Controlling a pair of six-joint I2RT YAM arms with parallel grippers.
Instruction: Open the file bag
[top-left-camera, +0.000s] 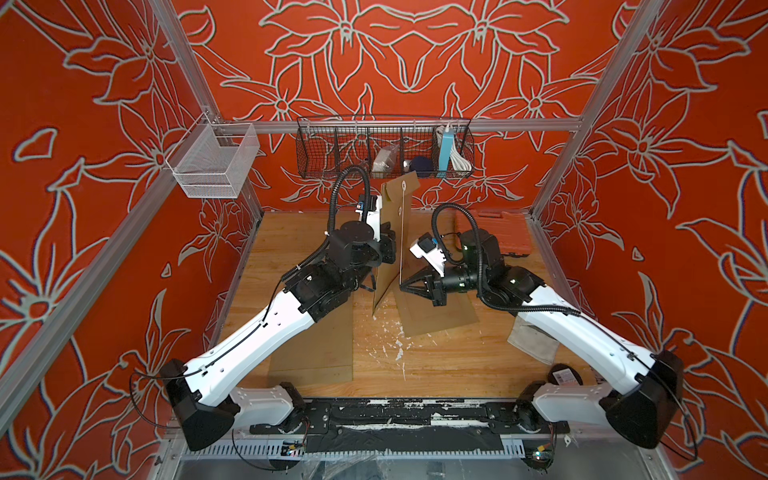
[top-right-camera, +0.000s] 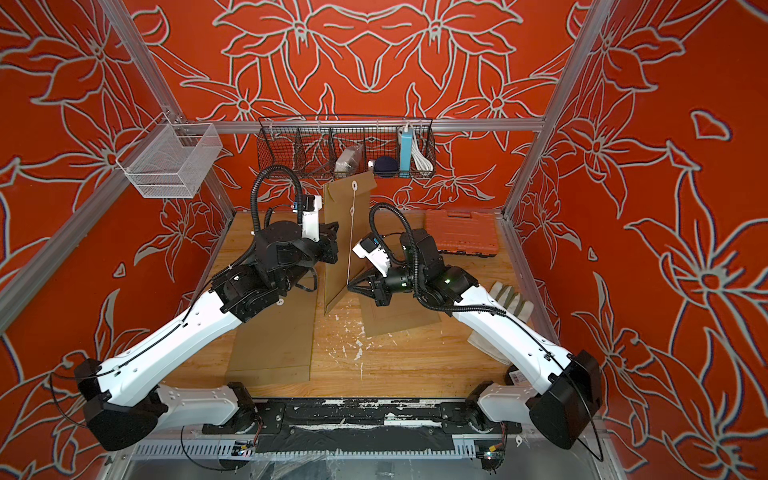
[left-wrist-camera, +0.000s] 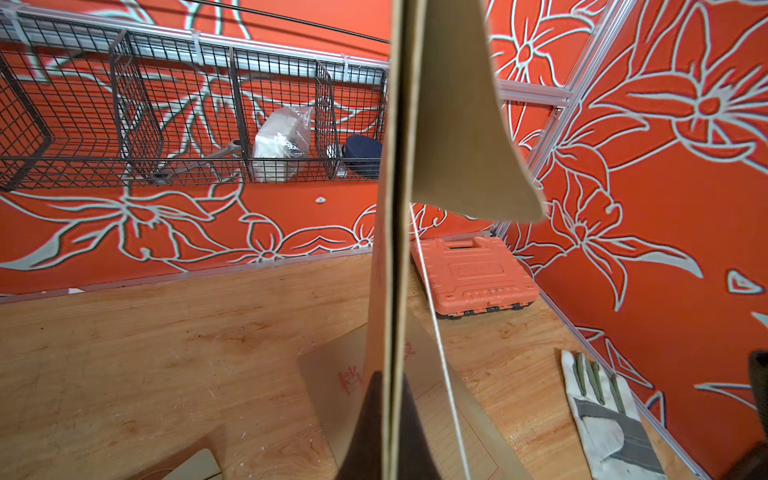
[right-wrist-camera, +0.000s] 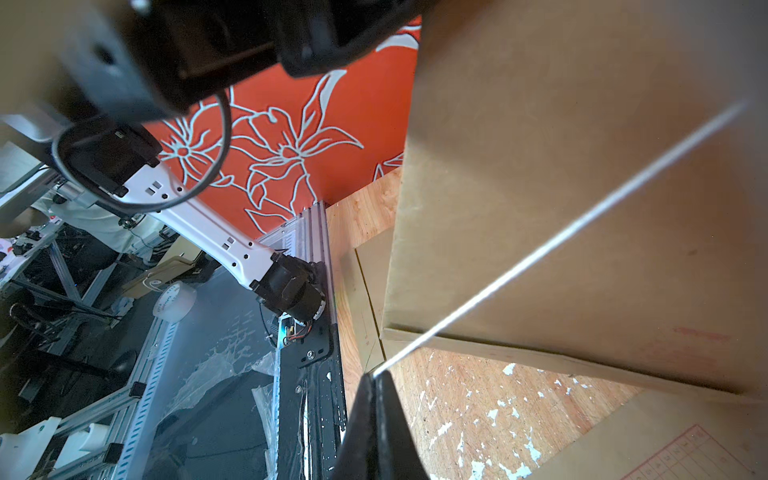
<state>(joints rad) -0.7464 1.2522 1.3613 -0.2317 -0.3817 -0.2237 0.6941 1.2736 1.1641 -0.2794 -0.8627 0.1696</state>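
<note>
wooden tabletop (top-left-camera: 436, 357): file bag (top-left-camera: 392, 208) upright, left hand (left-wrist-camera: 388, 424) clamped on its edge; right hand (right-wrist-camera: 376, 390) pinching taut string (right-wrist-camera: 561, 245).

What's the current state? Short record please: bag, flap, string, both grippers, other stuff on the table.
file bag: held upright, on edge
flap: standing off the bag's body
string: stretched taut down from the bag's button to the right gripper
left gripper: shut on the bag's edge
right gripper: shut on the string's end
also on table: flat envelopes, orange tool case, glove
</note>
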